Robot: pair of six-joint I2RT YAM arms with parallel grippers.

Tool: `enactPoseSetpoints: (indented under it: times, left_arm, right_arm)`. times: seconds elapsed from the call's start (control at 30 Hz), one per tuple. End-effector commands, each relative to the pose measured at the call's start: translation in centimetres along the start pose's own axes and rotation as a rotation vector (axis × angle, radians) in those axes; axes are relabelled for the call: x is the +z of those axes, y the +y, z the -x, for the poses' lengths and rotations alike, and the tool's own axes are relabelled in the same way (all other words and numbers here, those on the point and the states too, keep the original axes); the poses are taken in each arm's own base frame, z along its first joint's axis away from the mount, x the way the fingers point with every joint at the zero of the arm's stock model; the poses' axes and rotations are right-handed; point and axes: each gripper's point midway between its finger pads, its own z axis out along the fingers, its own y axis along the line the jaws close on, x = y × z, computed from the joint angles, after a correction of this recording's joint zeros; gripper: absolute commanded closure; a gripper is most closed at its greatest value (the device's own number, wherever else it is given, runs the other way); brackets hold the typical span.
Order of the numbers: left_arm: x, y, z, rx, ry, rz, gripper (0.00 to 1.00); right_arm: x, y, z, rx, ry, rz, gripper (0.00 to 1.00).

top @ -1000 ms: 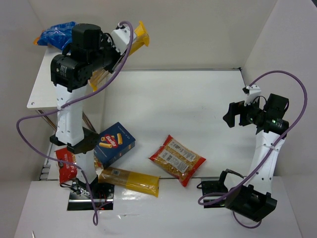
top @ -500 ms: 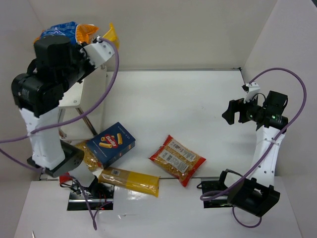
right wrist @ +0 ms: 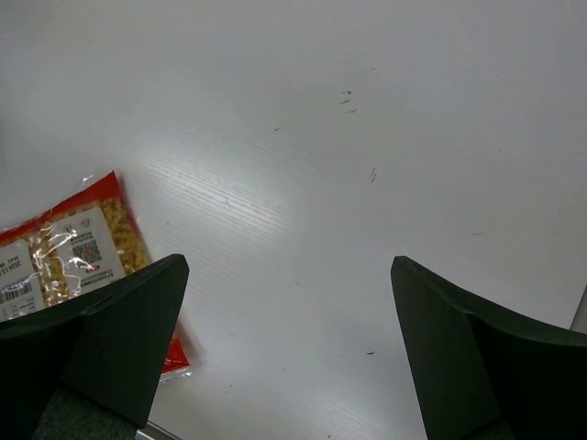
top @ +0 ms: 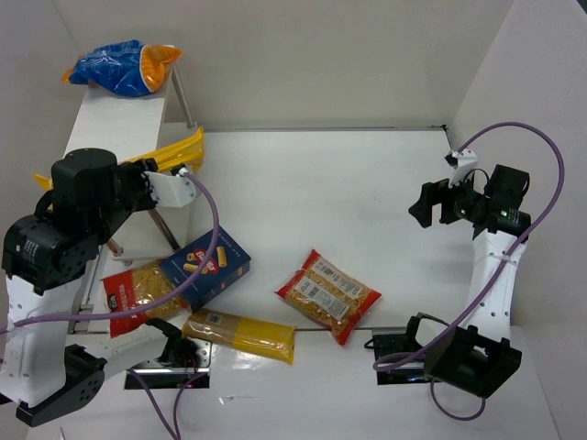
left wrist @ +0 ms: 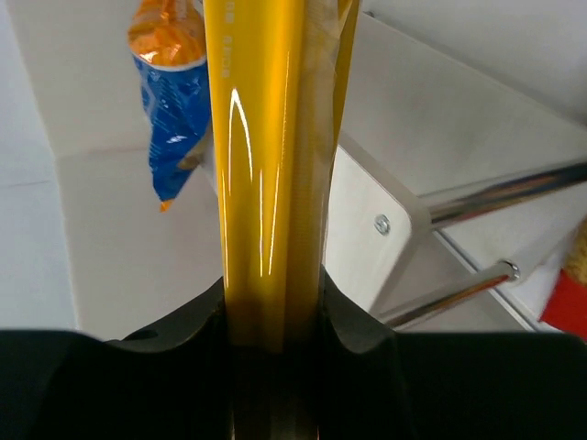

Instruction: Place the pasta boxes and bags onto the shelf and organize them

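Note:
My left gripper (top: pixel 182 171) is shut on a long narrow yellow pack (top: pixel 172 149), held beside the white shelf (top: pixel 110 119) at the far left. In the left wrist view the pack (left wrist: pixel 271 137) runs up from between the fingers (left wrist: pixel 272 312). A blue-and-orange pack (top: pixel 119 66) lies on the shelf top. The blue box (top: pixel 206 266), a second long yellow pack (top: pixel 240 332) and two red-trimmed packs (top: pixel 328 295) (top: pixel 133 293) lie on the table. My right gripper (top: pixel 431 206) is open and empty above the table's right side.
The shelf's thin metal legs (left wrist: pixel 495 192) slant down beside the held pack. White walls close in the table at the back and sides. In the right wrist view one red-trimmed pack (right wrist: pixel 64 257) lies at the left, with bare table (right wrist: pixel 367 137) under the fingers.
My left arm has swung toward me, carrying the yellow pack from above the shelf top to beside the shelf. The red-trimmed pack by the box has come into view. The right arm barely moved.

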Motion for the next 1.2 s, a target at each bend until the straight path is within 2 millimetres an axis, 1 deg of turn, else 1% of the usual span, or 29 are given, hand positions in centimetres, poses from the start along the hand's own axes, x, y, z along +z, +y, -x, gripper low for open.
enactPoseSetpoints:
  times: [0.0, 0.03, 0.07, 0.13, 0.17, 0.2, 0.23, 0.27, 0.3, 0.33, 0.37, 0.4, 0.47, 0.5, 0.57, 0.6, 0.63, 0.7, 0.73, 0.77, 0.8, 0.83, 0.87, 0.97, 1.0, 1.03, 1.07, 1.13, 1.17]
  left_arm:
    - [-1.0, 6.2, 1.8, 0.013, -0.076, 0.275, 1.0]
    - [0.2, 5.7, 1.9, 0.062, -0.067, 0.27, 1.0]
    - [0.0, 5.6, 1.7, 0.075, -0.069, 0.282, 1.0]
    - [0.9, 5.1, 1.9, 0.089, -0.064, 0.273, 1.0]
    - [1.5, 4.8, 1.9, 0.102, -0.059, 0.264, 1.0]
    - [1.4, 4.9, 1.9, 0.108, -0.062, 0.277, 1.0]
    - [1.7, 4.9, 2.0, 0.107, -0.063, 0.279, 1.0]
    - [2.1, 4.9, 1.8, 0.113, -0.046, 0.286, 1.0]
    - [2.7, 4.5, 1.6, 0.125, -0.027, 0.281, 1.0]
    - [2.5, 5.2, 1.6, 0.114, -0.025, 0.309, 1.0]
    - [2.3, 5.6, 1.6, 0.105, -0.021, 0.328, 1.0]
    - [2.5, 6.0, 1.7, 0.098, -0.015, 0.345, 1.0]
    - [2.6, 6.8, 1.8, 0.076, -0.007, 0.364, 1.0]
    - [2.2, 7.2, 1.6, 0.059, -0.004, 0.377, 1.0]
    - [2.8, 7.6, 1.5, 0.052, 0.024, 0.388, 1.0]
    - [2.4, 7.8, 1.3, 0.035, 0.029, 0.4, 1.0]
    - [3.1, 7.6, 1.5, 0.023, 0.03, 0.388, 1.0]
    - [2.9, 8.1, 1.2, 0.003, 0.053, 0.407, 1.0]
    - [3.3, 7.9, 1.3, -0.022, 0.051, 0.4, 1.0]
    - [3.3, 8.4, 1.1, -0.045, 0.067, 0.417, 1.0]
    - [3.1, 8.4, 0.7, -0.058, 0.085, 0.424, 1.0]
    - [3.6, 8.2, 0.7, -0.071, 0.096, 0.418, 1.0]
    - [3.4, 8.5, 0.3, -0.092, 0.106, 0.436, 1.0]
    - [3.7, 8.5, -0.2, -0.104, 0.134, 0.438, 1.0]
    - [3.6, 8.8, -0.4, -0.113, 0.141, 0.452, 1.0]
    - [4.1, 8.6, -1.3, -0.112, 0.184, 0.446, 1.0]
    - [4.5, 8.8, -1.6, -0.129, 0.197, 0.453, 1.0]
    - [4.4, 9.0, -2.4, -0.176, 0.211, 0.472, 1.0]
    - [4.7, 9.0, -3.4, -0.19, 0.255, 0.475, 1.0]
  right_arm:
    - [0.3, 0.1, 1.3, -0.03, -0.043, 0.02, 0.0]
    - [0.3, 0.1, 1.3, -0.03, -0.043, 0.02, 0.0]
    - [0.3, 0.1, 1.3, -0.03, -0.043, 0.02, 0.0]
    - [0.5, 0.1, 0.9, -0.022, -0.036, 0.024, 0.0]
    - [0.2, 0.3, 1.1, -0.031, -0.044, 0.02, 0.0]
    - [0.4, 0.1, 0.5, -0.022, -0.031, 0.013, 0.0]
    - [0.2, 0.2, 0.7, -0.037, -0.037, 0.01, 0.0]
    - [0.0, 0.4, 0.7, -0.038, -0.037, 0.01, 0.0]
    - [0.3, 0.5, 0.2, -0.035, -0.022, 0.011, 0.0]
    - [0.4, 0.4, -0.2, -0.029, -0.012, 0.006, 0.0]
    - [0.2, 0.5, -0.1, -0.036, -0.019, 0.002, 0.0]
    - [0.3, 0.5, -0.5, -0.038, -0.012, 0.006, 0.0]
    - [0.1, 0.5, -0.4, -0.045, -0.015, -0.006, 0.0]
    - [0.2, 0.5, -0.8, -0.038, -0.008, -0.003, 0.0]
    - [0.4, 0.6, -1.1, -0.032, -0.001, 0.001, 0.0]
    - [0.4, 0.6, -1.1, -0.032, -0.001, 0.001, 0.0]
    - [0.5, 0.8, -1.0, -0.036, -0.001, 0.008, 0.0]
    - [0.5, 0.7, -0.9, -0.042, -0.007, 0.005, 0.0]
    - [0.5, 0.7, -0.9, -0.042, -0.007, 0.005, 0.0]
    - [0.6, 0.8, -1.2, -0.036, -0.001, 0.008, 0.0]
    - [0.6, 0.8, -1.2, -0.036, -0.001, 0.008, 0.0]
    - [0.7, 1.0, -1.2, -0.041, 0.0, 0.016, 0.0]
    - [0.9, 0.9, -1.4, -0.04, 0.001, 0.017, 0.0]
    - [0.9, 0.9, -1.4, -0.04, 0.001, 0.017, 0.0]
    - [1.0, 0.9, -1.6, -0.04, 0.001, 0.017, 0.0]
    - [1.0, 0.9, -1.6, -0.04, 0.001, 0.017, 0.0]
    - [1.0, 0.9, -1.6, -0.04, 0.001, 0.017, 0.0]
    - [1.0, 0.9, -1.6, -0.04, 0.001, 0.017, 0.0]
    - [1.2, 1.0, -1.3, -0.051, -0.005, 0.022, 0.0]
